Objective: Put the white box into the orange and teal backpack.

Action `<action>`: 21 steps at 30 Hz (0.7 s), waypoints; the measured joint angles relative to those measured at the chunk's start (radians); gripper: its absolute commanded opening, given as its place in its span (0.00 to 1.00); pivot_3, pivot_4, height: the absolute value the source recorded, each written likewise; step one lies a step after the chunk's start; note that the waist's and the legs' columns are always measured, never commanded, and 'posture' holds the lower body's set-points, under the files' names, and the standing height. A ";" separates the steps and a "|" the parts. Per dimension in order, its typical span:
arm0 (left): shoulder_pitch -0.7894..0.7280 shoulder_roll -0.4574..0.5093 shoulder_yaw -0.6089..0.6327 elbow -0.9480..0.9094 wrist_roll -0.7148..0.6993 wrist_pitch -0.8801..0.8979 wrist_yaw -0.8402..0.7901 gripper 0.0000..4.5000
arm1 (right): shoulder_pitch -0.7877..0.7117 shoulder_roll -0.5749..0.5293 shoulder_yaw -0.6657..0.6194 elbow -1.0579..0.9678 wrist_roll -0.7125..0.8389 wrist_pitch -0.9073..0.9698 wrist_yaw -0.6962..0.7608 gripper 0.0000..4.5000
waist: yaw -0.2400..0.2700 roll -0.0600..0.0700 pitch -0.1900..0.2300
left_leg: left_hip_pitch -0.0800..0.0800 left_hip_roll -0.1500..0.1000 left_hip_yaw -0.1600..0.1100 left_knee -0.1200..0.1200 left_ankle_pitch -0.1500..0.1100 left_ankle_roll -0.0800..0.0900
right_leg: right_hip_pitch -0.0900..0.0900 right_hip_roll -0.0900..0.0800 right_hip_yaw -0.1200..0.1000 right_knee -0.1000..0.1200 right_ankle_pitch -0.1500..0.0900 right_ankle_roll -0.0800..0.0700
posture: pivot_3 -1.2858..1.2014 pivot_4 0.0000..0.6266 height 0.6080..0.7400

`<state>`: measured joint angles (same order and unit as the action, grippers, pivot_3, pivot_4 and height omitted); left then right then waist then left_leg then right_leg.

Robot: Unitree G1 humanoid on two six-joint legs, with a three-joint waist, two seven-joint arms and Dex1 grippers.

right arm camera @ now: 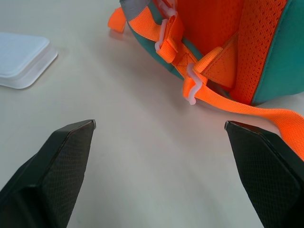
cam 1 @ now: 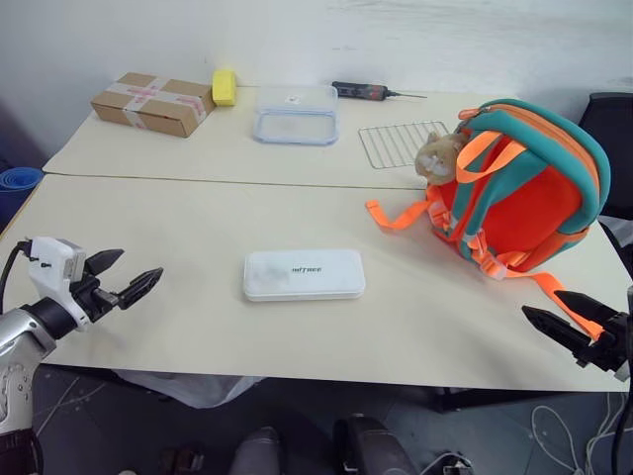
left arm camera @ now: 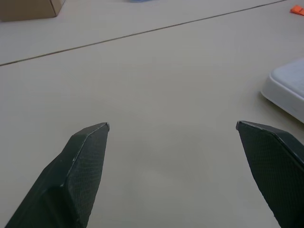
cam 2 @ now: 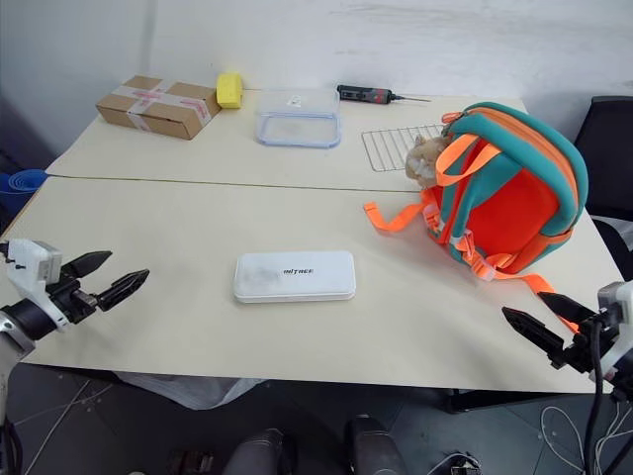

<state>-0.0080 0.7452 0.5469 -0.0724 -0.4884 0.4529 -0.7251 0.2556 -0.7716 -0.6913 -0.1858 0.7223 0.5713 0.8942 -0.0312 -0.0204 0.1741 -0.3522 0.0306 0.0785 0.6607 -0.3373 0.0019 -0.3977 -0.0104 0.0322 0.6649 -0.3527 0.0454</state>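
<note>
Box (cam 1: 304,274) flat mid-table, pack (cam 1: 524,188) apart on its right; both grippers (cam 1: 127,278) (cam 2: 539,325) flank w/ jaws spread, empty, ready.

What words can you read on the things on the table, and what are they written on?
"UNITREE", as far as it can be made out: small dark lettering on top of the white box.
Small label on the lid of the clear container: too small to read.
Pink marks on the tape of the cardboard box: not readable as text.
No lettering shows on the backpack.
</note>
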 measured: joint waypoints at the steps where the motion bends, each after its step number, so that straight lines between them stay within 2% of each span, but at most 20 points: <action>1: 0.000 0.000 0.000 0.000 0.000 0.000 0.000 1.00 | 0.000 0.000 0.000 0.000 0.000 0.000 -0.001 0.99 | 0.000 0.000 0.000 | 0.000 0.000 0.000 0.000 0.000 0.000 | 0.000 0.000 0.000 0.000 0.000 0.000 | 0.52 0.24 1.00; 17: -0.009 0.025 -0.081 -0.001 0.045 -0.002 0.002 1.00 | -0.003 0.000 0.048 -0.012 -0.039 -0.010 -0.015 0.99 | 0.000 0.000 0.000 | 0.000 0.000 0.000 0.000 0.000 0.000 | 0.000 0.000 0.000 0.000 0.000 0.000 | 0.52 0.24 1.00; 21: -0.015 0.062 -0.169 -0.027 0.091 -0.029 -0.037 0.80 | -0.016 -0.026 0.142 -0.073 -0.077 -0.026 0.014 0.78 | -0.002 0.000 0.000 | 0.000 0.000 0.000 0.000 0.000 0.000 | 0.000 0.000 0.000 0.000 0.000 0.000 | 0.52 0.24 1.00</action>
<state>-0.0234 0.8069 0.3776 -0.0991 -0.3974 0.4238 -0.7622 0.2400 -0.7974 -0.5496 -0.2588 0.6456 0.5452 0.9086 -0.0333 -0.0202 0.1742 -0.3522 0.0306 0.0785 0.6605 -0.3373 0.0018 -0.3977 -0.0104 0.0323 0.6646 -0.3527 0.0454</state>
